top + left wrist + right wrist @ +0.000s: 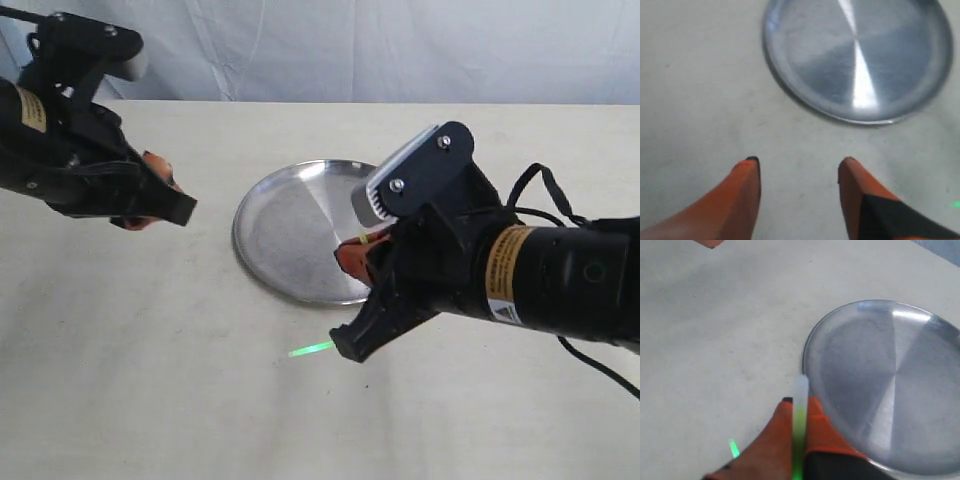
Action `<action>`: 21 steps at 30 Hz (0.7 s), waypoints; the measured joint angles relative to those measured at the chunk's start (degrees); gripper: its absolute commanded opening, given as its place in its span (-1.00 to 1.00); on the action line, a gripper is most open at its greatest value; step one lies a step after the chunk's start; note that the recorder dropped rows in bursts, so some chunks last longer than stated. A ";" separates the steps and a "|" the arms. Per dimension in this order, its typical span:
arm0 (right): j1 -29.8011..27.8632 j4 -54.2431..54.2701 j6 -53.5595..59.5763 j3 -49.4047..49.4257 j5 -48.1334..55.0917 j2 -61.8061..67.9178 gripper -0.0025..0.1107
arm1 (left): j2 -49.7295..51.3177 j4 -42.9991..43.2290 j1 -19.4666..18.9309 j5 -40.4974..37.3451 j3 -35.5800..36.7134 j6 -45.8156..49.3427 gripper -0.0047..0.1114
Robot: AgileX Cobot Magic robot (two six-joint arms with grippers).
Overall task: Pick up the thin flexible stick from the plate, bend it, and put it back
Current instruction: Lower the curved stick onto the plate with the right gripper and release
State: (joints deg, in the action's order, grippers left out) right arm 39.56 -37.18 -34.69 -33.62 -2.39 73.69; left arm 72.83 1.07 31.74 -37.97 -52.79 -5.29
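The brushed-steel plate (290,235) lies bare on the table; I also see the plate (855,55) in the left wrist view and the plate (880,390) in the right wrist view. My right gripper (362,256) hovers over the plate's near edge, shut on the thin stick (800,390). The stick runs lengthwise between the orange fingers (777,435), pale at its tip and green further in. A glowing green end of the stick (312,348) pokes out below the gripper over the table. My left gripper (165,195) hangs left of the plate, and that gripper (800,162) is open around nothing.
The pale tabletop (150,350) spreads around the plate, with a white cloth backdrop (350,50) behind its far edge. A tip of the left gripper's orange finger (710,242) shows at the edge of the right wrist view.
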 measured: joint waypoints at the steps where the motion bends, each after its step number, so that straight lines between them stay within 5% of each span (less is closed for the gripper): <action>1: 0.00 0.25 0.00 -0.97 0.06 0.72 -0.97 | -0.38 2.37 -0.63 0.00 0.00 -2.59 -0.47; 4: -1.73 1.29 0.00 -5.43 -0.02 4.77 -0.97 | -1.89 6.92 -1.82 0.00 0.00 -7.41 -0.92; 21: -17.22 10.41 0.00 -27.43 0.08 32.29 -0.97 | -6.78 9.77 -2.23 -0.12 7.15 -9.88 -0.92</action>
State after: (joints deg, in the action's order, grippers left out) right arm 22.34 -26.78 -34.69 -61.05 -2.32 105.97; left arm 66.05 10.83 29.51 -38.09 -45.64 -15.17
